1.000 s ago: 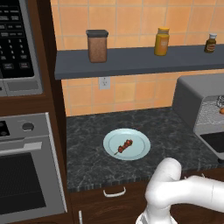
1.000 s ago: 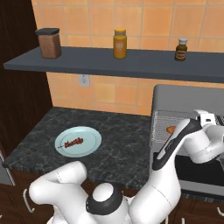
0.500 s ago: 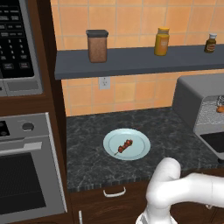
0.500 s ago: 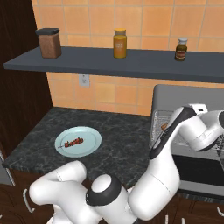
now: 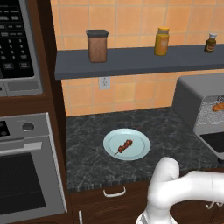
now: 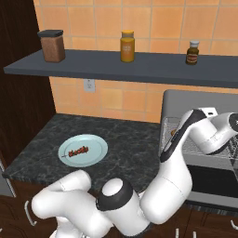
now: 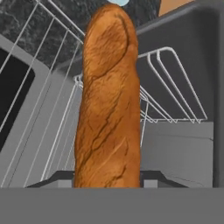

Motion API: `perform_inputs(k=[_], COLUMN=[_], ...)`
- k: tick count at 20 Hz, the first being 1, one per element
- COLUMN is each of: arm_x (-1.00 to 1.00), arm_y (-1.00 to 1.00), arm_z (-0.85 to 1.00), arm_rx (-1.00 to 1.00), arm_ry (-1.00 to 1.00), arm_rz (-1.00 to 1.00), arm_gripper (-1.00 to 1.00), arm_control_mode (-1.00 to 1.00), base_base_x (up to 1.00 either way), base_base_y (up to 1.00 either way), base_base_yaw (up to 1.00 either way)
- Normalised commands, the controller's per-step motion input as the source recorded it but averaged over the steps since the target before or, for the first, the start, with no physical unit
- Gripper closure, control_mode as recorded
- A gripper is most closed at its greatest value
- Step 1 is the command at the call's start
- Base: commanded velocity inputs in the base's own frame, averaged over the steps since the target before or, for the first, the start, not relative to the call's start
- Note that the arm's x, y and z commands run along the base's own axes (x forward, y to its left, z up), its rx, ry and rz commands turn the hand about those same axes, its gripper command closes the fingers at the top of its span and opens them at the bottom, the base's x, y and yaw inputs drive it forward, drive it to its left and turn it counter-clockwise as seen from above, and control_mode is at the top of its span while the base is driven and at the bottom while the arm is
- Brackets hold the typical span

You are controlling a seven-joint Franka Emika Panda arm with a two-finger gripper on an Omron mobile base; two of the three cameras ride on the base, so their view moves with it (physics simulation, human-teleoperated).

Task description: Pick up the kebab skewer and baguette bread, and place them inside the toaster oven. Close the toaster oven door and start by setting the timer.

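My claw (image 7: pixel 107 183) was closed partway around the baguette bread (image 7: pixel 108 100), and in the hand view the long brown loaf stuck straight out from between the fingers, so I judged it was held tight. The bread was hanging over the wire rack (image 7: pixel 168 87) inside the toaster oven (image 5: pixel 192 98), which sat at the right end of the counter (image 5: pixel 87 148). In the left base view I could see the tip of the bread just inside the oven mouth. The toaster oven door (image 6: pixel 216 183) was folded down and open in front. I thought a few things could go wrong from here. If I let go while the bread was tilted or only half over the rack, it could roll off the wires and fall onto the open door or the counter. If I pushed too far, the far end could bump the back wall and twist in my grip. My arm was bent close to the oven frame in the right base view, so pulling out carelessly could knock the rack. The kebab skewer (image 5: pixel 124 146) lay on the pale plate (image 5: pixel 140 151) well to the left of the oven, near the front of the counter, waiting its turn. On the shelf (image 5: pixel 131 63) above stood a brown jar (image 5: pixel 97 45), a yellow jar (image 5: pixel 162 41) and a small dark bottle (image 5: pixel 211 43).
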Motion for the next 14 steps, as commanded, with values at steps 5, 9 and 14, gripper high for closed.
perform_inputs(k=[5, 9, 14], arm_x=[0.44, 0.61, 0.46], arm_y=[-0.13, 0.00, -0.04], arm_z=[-0.40, -0.50, -0.23], arm_rx=[0.00, 0.00, 0.00], arm_ry=[-0.01, -0.05, -0.02], arm_rz=[0.00, 0.00, -0.01], arm_gripper=[1.00, -1.00, -1.00], arm_control_mode=[-1.00, -1.00, -1.00], base_base_x=[0.00, 0.00, 0.00], base_base_y=[0.00, 0.00, 0.00], base_base_yaw=[0.00, 0.00, 0.00])
